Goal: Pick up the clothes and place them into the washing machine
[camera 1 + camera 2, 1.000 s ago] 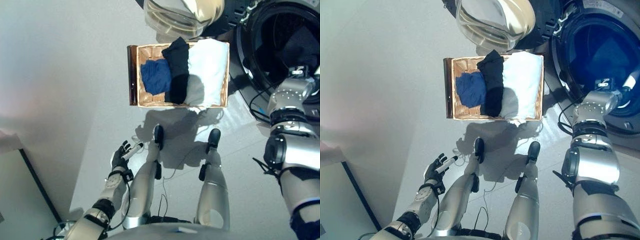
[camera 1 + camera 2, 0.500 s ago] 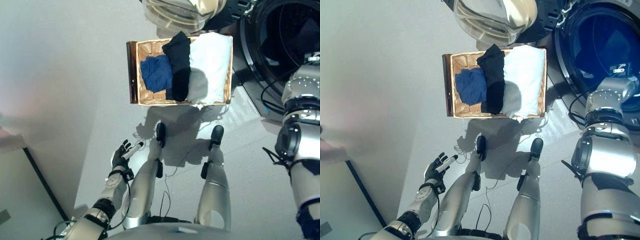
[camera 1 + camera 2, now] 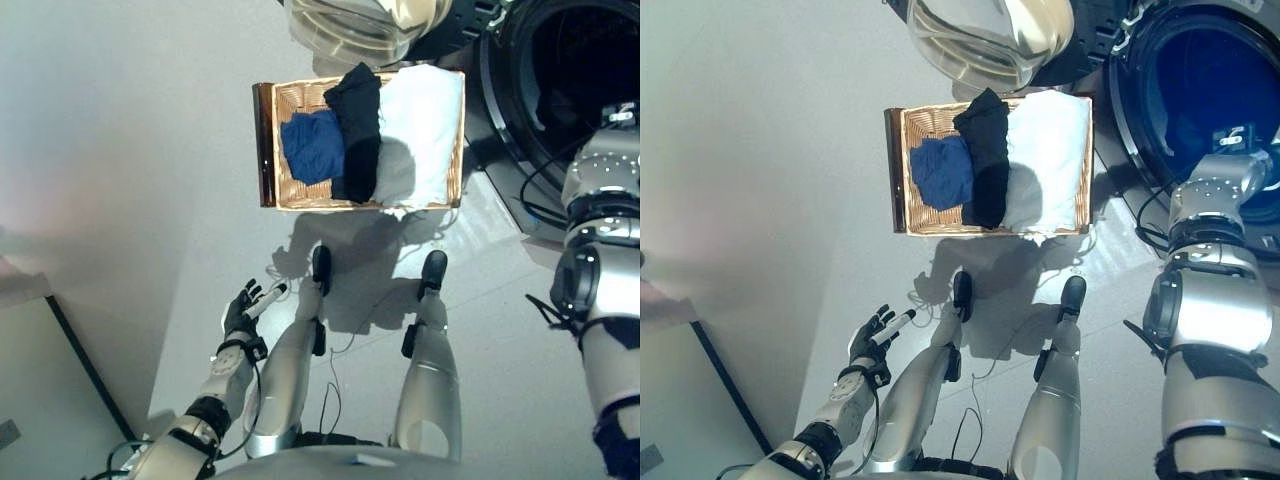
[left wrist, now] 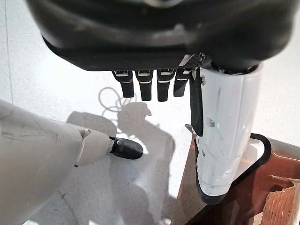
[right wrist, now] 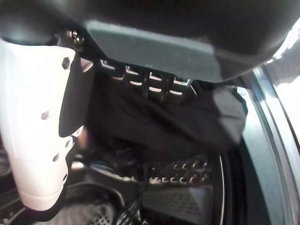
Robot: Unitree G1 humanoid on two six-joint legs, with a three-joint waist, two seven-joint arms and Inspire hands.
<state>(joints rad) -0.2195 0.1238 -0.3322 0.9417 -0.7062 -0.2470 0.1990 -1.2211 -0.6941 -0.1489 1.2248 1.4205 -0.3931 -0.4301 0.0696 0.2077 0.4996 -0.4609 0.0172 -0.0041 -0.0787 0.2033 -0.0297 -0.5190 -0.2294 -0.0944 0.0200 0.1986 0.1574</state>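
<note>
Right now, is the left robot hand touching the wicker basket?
Apart. The left eye view shows the left robot hand hanging by the robot's side, with bare floor between it and the wicker basket.

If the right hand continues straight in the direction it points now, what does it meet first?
Most likely the dark garment that lies just past the right hand inside the washing machine drum. The wrist view does not settle whether the fingers already touch it.

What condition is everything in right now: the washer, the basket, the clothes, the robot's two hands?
Washing machine: door open, dark garment inside.
Door: swung wide open.
Basket: on the floor, holding clothes.
Blue garment: crumpled.
Black garment: draped across the middle.
White garment: lying flat.
Left hand: open, empty.
Right hand: inside the drum, grip unclear.
</note>
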